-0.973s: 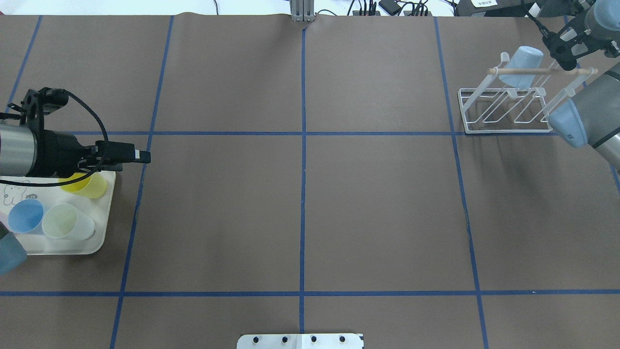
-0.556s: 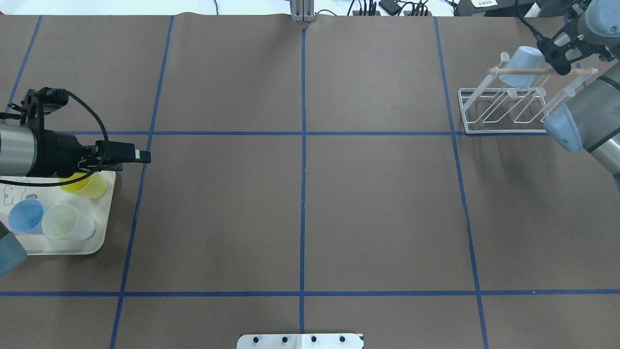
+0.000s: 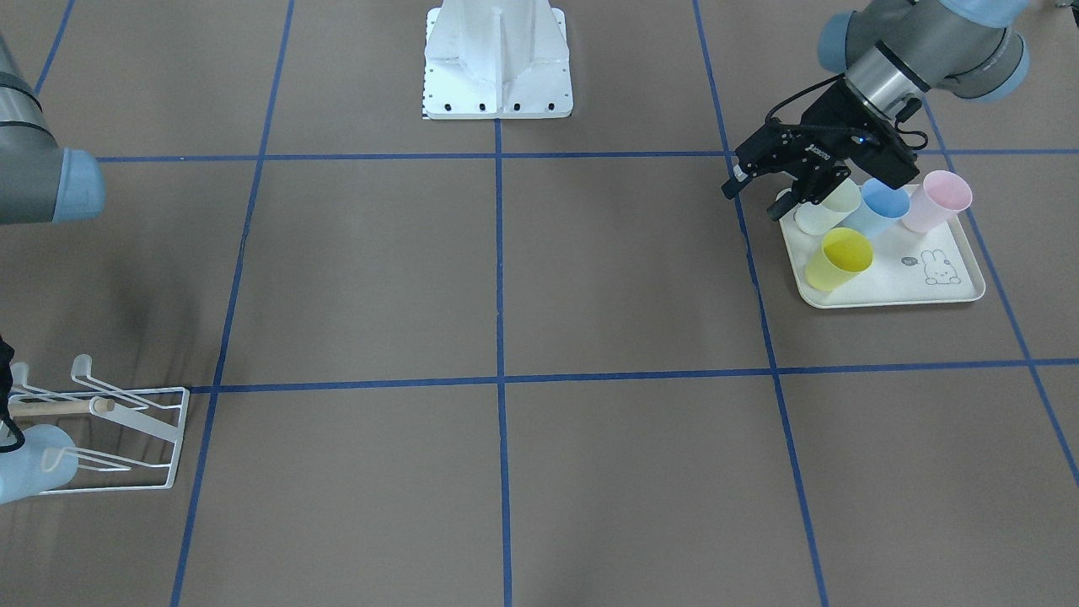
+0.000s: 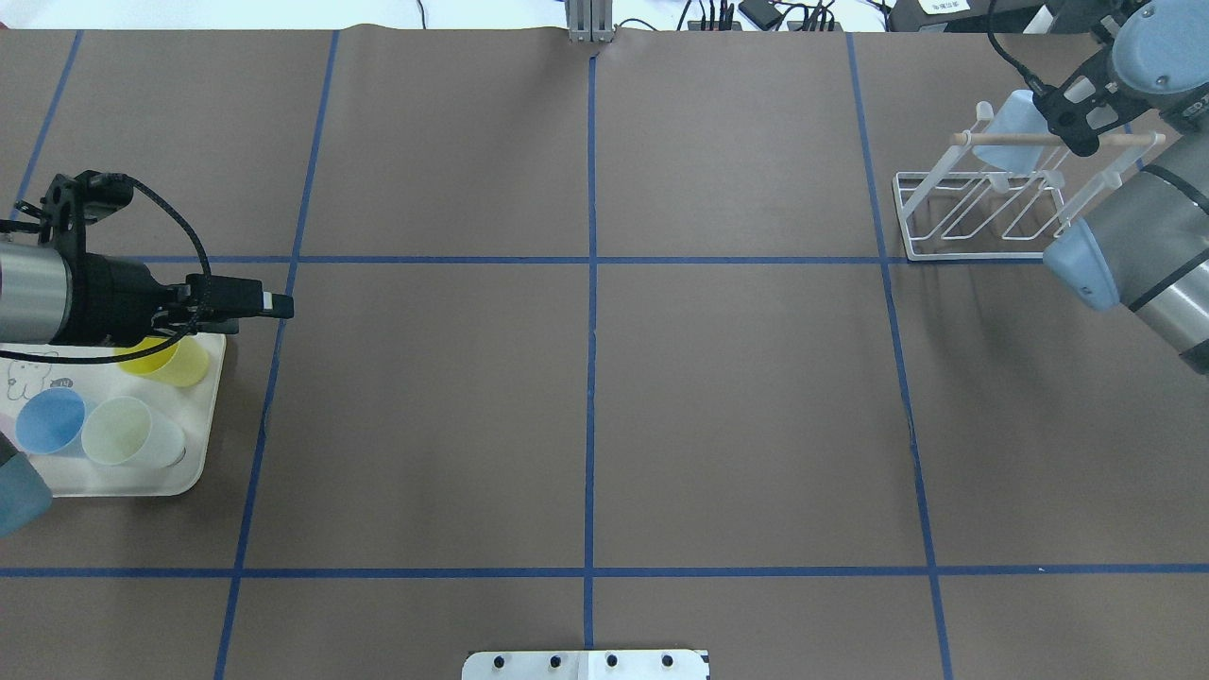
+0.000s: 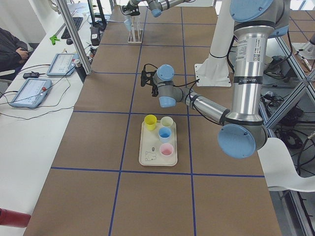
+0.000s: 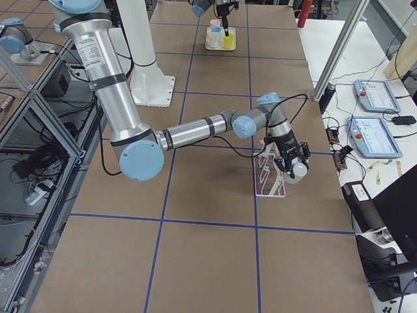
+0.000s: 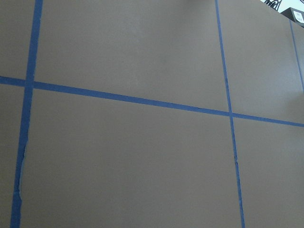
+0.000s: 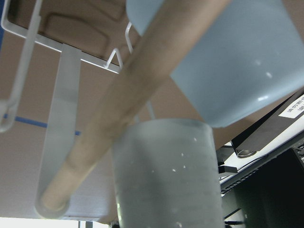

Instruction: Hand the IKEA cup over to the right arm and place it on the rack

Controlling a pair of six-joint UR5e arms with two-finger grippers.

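Observation:
A pale blue cup [image 4: 1011, 123] hangs tilted on the white wire rack [image 4: 982, 247], just behind its wooden dowel [image 4: 1001, 138], at the table's far right. The right arm [image 4: 1133, 246] reaches over the rack. Its gripper [image 4: 1067, 109] is right against the cup's right side, and it seems to be closed on something. In the right wrist view the cup [image 8: 237, 57] and the dowel [image 8: 133, 109] fill the frame, with a frosted white cylinder [image 8: 166, 180] close to the lens. My left gripper [image 4: 274, 307] hovers open and empty at the tray's far corner.
A cream tray [image 4: 142, 486] at the left edge holds a yellow cup [image 4: 175, 361], a blue cup [image 4: 49, 422], a pale green cup [image 4: 127, 432] and a pink cup [image 3: 936, 198]. The robot's white base [image 3: 497, 59] stands at mid-table. A person's arm [image 5: 10, 46] rests by the side bench.
The right gripper and forearm have shifted left toward the cup and now overlap its right edge. The cup has barely moved. The left arm has stayed still.

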